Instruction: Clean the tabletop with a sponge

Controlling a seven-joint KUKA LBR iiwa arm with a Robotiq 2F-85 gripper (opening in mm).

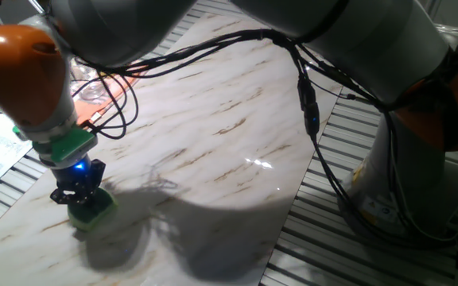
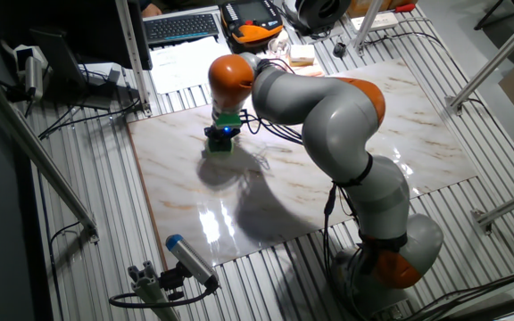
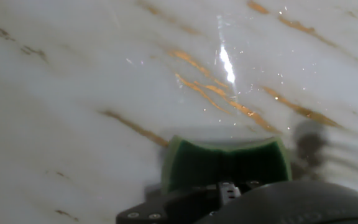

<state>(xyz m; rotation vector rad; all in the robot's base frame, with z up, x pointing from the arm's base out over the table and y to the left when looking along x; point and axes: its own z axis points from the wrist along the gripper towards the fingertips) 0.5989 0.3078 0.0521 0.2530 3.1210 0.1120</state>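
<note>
The gripper [image 1: 80, 199] has its fingers clamped on the sponge [image 1: 92, 211], which sits pressed flat on the surface [image 1: 213, 135] directly beneath them. To wipe well, I judge it should keep even downward pressure, hold the sponge level and sweep overlapping strokes towards the untouched marble ahead. One sponge, one slab, one arm.
</note>
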